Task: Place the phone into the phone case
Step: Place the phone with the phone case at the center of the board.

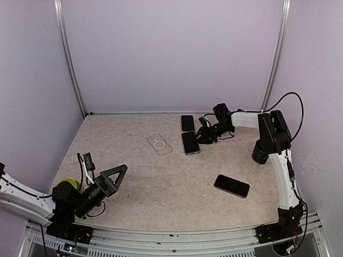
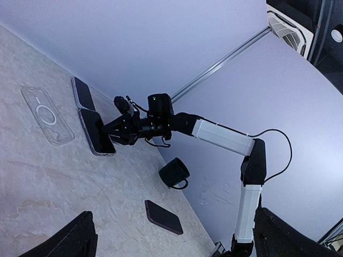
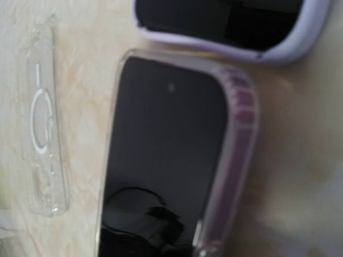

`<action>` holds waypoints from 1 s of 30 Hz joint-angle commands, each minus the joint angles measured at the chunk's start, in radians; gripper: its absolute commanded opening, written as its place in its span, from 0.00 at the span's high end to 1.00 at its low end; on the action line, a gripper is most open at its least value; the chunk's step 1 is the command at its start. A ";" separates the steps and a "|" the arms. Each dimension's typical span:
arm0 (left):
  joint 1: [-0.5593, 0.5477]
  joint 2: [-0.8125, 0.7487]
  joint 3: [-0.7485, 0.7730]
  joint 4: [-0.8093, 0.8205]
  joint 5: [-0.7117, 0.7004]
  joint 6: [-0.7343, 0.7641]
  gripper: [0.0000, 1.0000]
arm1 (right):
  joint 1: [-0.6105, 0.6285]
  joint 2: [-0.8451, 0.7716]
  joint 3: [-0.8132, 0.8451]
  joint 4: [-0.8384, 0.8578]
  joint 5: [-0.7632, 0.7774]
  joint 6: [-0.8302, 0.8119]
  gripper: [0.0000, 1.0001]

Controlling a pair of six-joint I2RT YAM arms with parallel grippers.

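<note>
An empty clear phone case (image 1: 159, 144) with a white ring lies flat at mid-table; it also shows in the left wrist view (image 2: 47, 116) and the right wrist view (image 3: 45, 134). Right of it lies a dark phone (image 1: 190, 143) with a translucent purplish rim (image 3: 238, 139). My right gripper (image 1: 205, 134) hovers low at this phone's right edge, its fingers spread; they are out of its own wrist view. A bare dark phone (image 1: 231, 186) lies near the right arm (image 2: 163, 217). My left gripper (image 1: 111, 179) is open and empty at the near left.
A third phone in a lilac case (image 1: 187, 123) lies behind the rimmed one (image 3: 230, 27). A black mug (image 1: 260, 152) stands by the right arm (image 2: 174, 174). Walls close the table on three sides.
</note>
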 commanded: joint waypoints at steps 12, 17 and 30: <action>-0.008 0.018 -0.052 0.022 -0.023 0.005 0.01 | 0.011 -0.079 -0.098 0.008 0.086 -0.013 0.69; -0.008 0.032 -0.048 0.031 -0.023 0.006 0.01 | 0.033 -0.122 -0.145 0.011 0.120 -0.028 0.68; -0.019 0.035 -0.057 0.038 -0.028 0.003 0.01 | 0.035 -0.152 -0.162 0.025 0.198 -0.041 0.64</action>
